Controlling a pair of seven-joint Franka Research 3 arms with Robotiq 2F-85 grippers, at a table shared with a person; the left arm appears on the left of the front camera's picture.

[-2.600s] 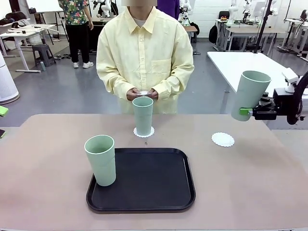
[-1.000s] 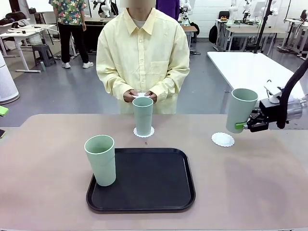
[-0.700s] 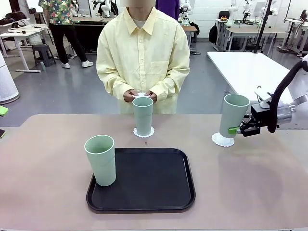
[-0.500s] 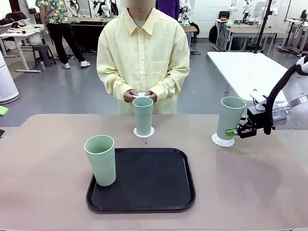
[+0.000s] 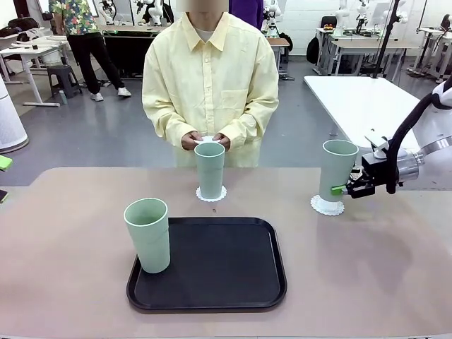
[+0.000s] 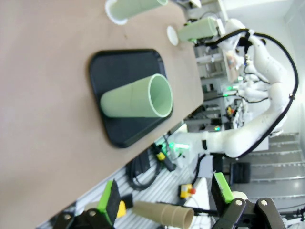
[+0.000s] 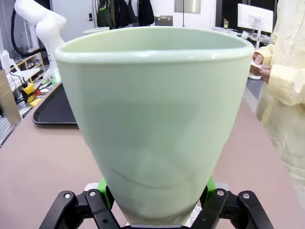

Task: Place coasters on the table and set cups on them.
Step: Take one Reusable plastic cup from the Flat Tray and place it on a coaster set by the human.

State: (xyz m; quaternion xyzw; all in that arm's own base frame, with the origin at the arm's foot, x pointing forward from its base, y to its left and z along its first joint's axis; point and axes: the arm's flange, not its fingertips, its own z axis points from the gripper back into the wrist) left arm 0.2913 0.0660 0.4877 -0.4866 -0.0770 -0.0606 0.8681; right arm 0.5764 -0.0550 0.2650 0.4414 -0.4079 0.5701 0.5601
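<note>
My right gripper (image 5: 344, 189) is shut on the lower side of a mint-green cup (image 5: 336, 169), which is nearly upright with its base just above a white lacy coaster (image 5: 327, 206) at the table's right. In the right wrist view that cup (image 7: 157, 119) sits between the green pads of the gripper (image 7: 156, 187). A second cup (image 5: 210, 169) stands on a coaster (image 5: 211, 195) in front of the person. A third cup (image 5: 149, 234) stands on the left corner of the black tray (image 5: 226, 265). The person holds another coaster (image 5: 210, 138) in both hands. My left gripper (image 6: 167, 195) is open and off the table's side.
The beige table (image 5: 70, 212) has bare room left of the tray and along its right front. In the left wrist view the tray (image 6: 124, 62) and its cup (image 6: 138, 98) lie ahead. A white table (image 5: 367, 95) stands behind at right.
My right gripper has brought its cup down and to the left to just over the right coaster. The cup has gone from tilted to nearly upright. Other cups, the tray and the person's hands have stayed put.
</note>
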